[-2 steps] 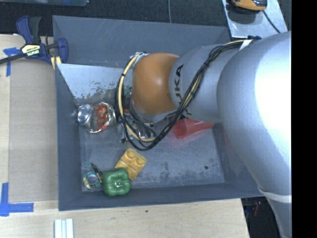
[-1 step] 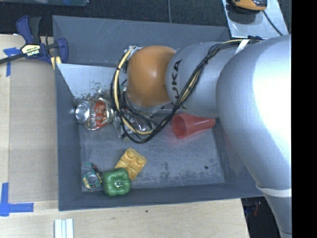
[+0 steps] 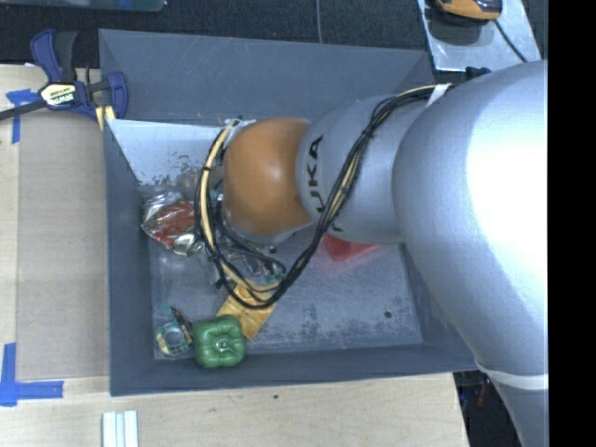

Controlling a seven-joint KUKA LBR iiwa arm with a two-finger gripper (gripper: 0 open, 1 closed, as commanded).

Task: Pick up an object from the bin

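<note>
Grey bin, green toy pepper, arm lettered "UKA"

Above the middle of the bin, reaching in from the right, the arm's wrist cover; left of it, a crumpled foil wrapper; in the near left corner, a toy pepper, touching a small round trinket on its left, a flat tag just behind; further right, partly under the arm, a packet.

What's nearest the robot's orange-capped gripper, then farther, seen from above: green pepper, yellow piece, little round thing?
1. Yellow piece, just below it.
2. Green pepper, lower, by the bin's wall.
3. Round thing, left of the pepper.
</note>
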